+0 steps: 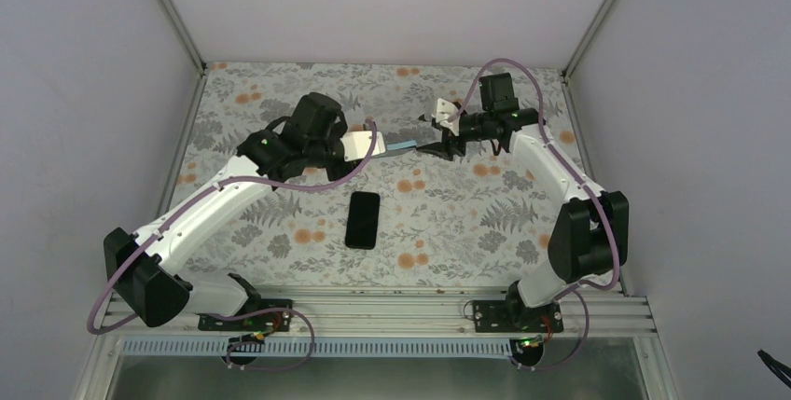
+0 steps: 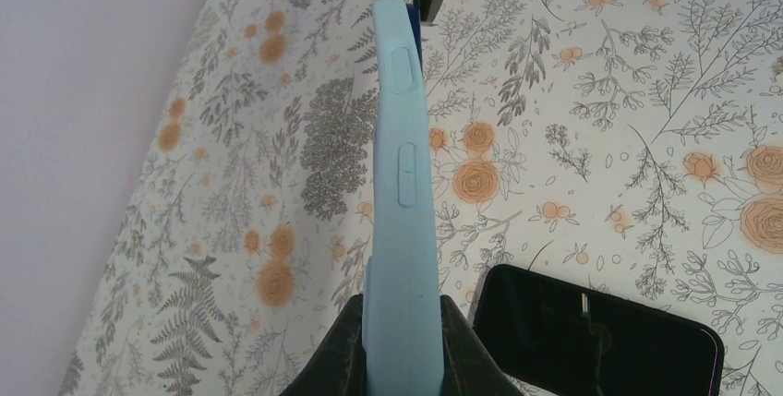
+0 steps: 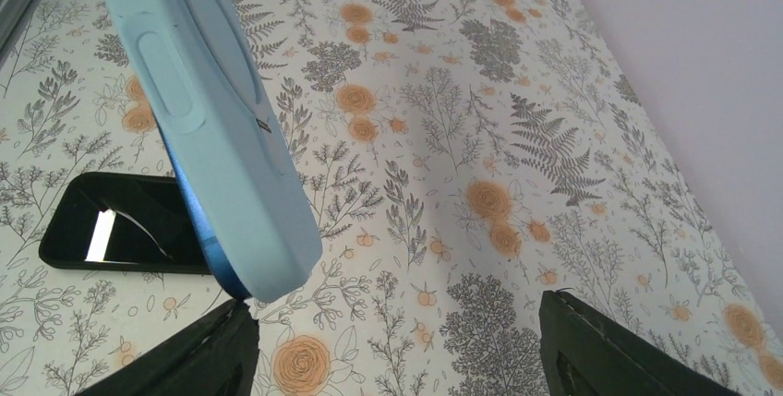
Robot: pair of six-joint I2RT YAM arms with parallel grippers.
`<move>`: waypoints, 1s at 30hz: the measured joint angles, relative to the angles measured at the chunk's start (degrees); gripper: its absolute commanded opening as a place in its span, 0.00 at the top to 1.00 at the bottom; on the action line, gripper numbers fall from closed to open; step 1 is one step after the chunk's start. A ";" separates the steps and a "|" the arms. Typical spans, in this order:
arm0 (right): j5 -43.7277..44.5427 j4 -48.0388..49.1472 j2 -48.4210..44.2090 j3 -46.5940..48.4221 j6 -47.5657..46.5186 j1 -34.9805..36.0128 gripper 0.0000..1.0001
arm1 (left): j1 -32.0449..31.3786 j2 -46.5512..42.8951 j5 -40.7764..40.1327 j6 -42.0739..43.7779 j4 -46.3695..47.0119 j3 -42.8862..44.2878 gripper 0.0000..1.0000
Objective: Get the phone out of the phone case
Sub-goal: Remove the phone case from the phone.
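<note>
Overhead, my left pincer (image 1: 366, 145) clamps the blue case (image 1: 401, 146) above the desk (image 1: 448, 223); the phone (image 1: 363, 219) lies out of it, at seven o'clock. Left wrist: case (image 2: 403, 211) edge-on, phone (image 2: 591, 341) at five o'clock. Right wrist: my right pincer (image 3: 397, 350) gapes wide, case (image 3: 212, 128) at ten o'clock.

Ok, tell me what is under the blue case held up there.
Only flowered table shows below the case, held in the air by the left gripper. The black phone lies flat off to one side. The patch straight behind the case is covered.
</note>
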 measured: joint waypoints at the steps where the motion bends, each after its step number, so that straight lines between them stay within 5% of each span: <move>1: 0.00 0.00 0.00 0.00 0.07 0.00 0.24 | 0.00 0.00 0.02 0.00 -0.11 0.00 0.98; 30: -0.66 0.96 1.11 2.29 1.64 0.00 0.27 | 1.14 3.04 2.54 -1.66 -6.78 6.54 0.98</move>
